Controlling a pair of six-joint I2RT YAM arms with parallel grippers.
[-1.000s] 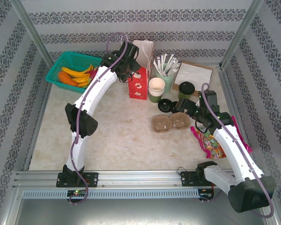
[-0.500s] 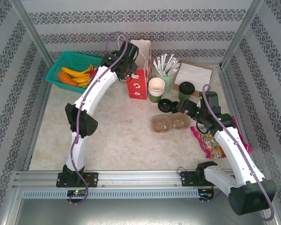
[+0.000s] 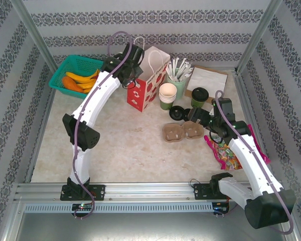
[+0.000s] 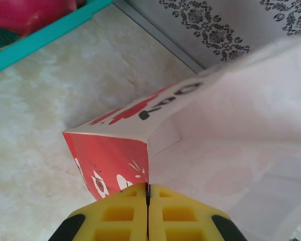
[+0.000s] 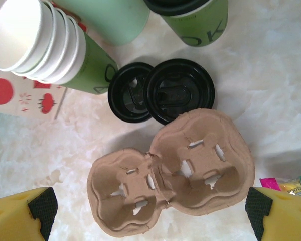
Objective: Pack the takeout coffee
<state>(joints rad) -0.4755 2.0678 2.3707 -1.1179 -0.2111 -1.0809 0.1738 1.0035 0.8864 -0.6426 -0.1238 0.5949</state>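
you are pinching the rim of the paper bag in your left pincer and holding your right pincer wide above the cardboard carrier, while the takeout coffee is standing unpacked on the worktop, just beyond the loose lids.

A lab test booth: aluminium frame, patterned panels, marbled tabletop.

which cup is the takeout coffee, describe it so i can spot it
Look at the far right corner of the table, where a white sheet lies. At its near left edge stands the takeout coffee, one green paper cup. Unlike the open stack of cups and the mint holder of sticks to its left, it wears a black lid.
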